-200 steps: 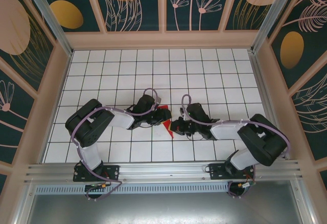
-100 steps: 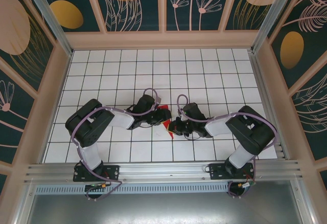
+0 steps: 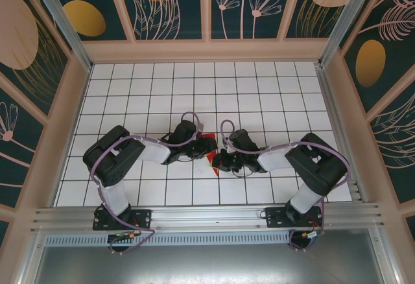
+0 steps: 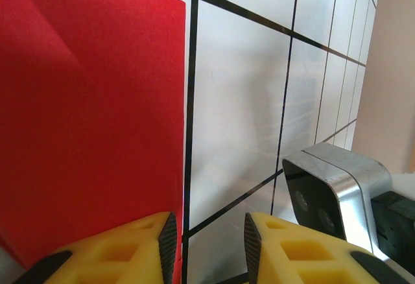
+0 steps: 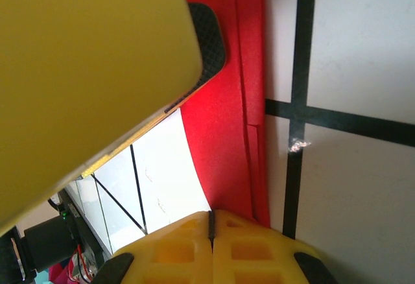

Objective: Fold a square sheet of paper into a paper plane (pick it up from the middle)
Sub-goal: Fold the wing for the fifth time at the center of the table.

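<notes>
We see little of the red paper (image 3: pixel 207 144) between the arms (left gripper (image 4: pixel 209 232) released near the middle of the table, right gripper (image 5: pixel 211 222) clenched).

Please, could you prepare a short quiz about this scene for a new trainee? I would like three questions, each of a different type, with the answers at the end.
1. True or false: the right pincer has its fingers closed together.
2. Which colour is the sheet of paper? A: blue. B: red. C: white.
3. Fill in the missing word: seen from its own wrist camera, the ___ pincer shows a gap between its fingers, with the table's grid line visible through it.

Key
1: true
2: B
3: left, the left pincer
</notes>
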